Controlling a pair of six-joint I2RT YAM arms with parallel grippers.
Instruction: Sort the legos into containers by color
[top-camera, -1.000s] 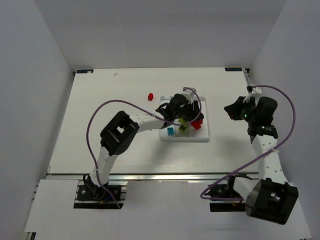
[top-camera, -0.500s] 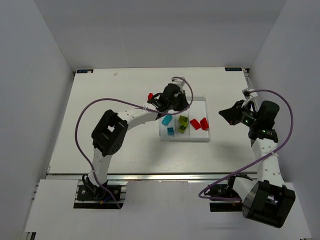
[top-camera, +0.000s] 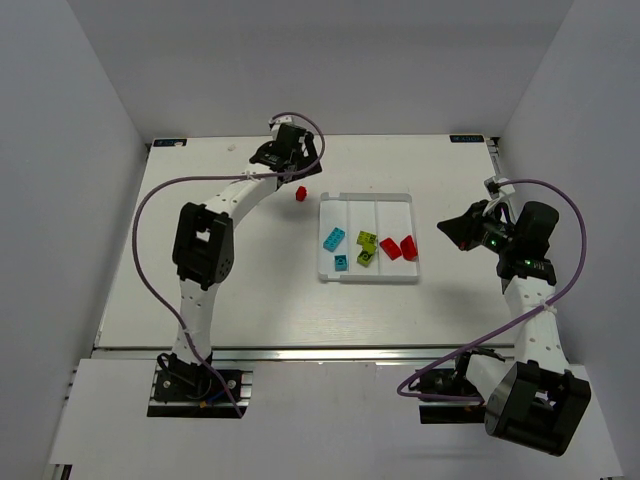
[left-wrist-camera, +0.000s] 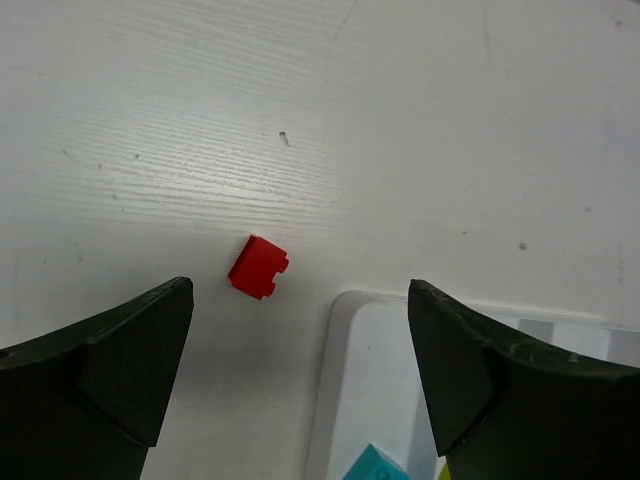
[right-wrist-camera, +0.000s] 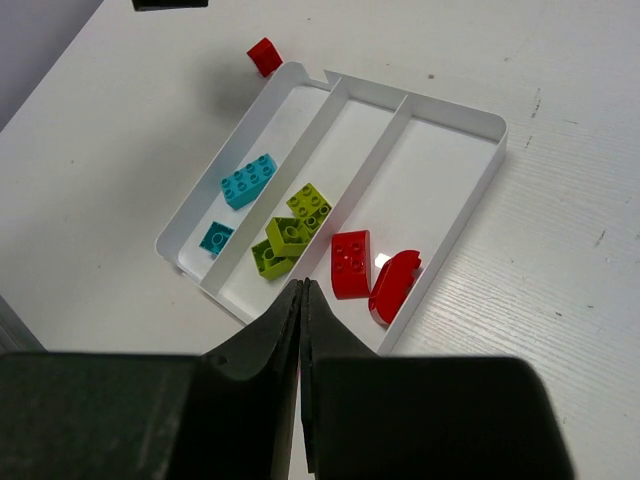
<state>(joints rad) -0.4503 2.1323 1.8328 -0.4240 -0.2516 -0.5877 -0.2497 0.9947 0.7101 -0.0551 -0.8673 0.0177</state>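
One red brick (left-wrist-camera: 258, 267) lies on the bare table (top-camera: 200, 250). It is just outside the far left corner of the white tray (top-camera: 368, 280), toward the far edge. The left gripper (left-wrist-camera: 298, 295) hangs over it with its fingers spread wide (nothing in them). In the tray lie two blue bricks (top-camera: 334, 238), three green bricks (top-camera: 367, 240) and two red ones (top-camera: 390, 248), each colour in its own lane. The right gripper (right-wrist-camera: 301, 300), near the right edge, has its fingers pressed together.

The left gripper (top-camera: 290, 168) hangs just beyond a lone red lego (top-camera: 299, 192), seemingly clear of it, beside the white tray (top-camera: 392, 210).
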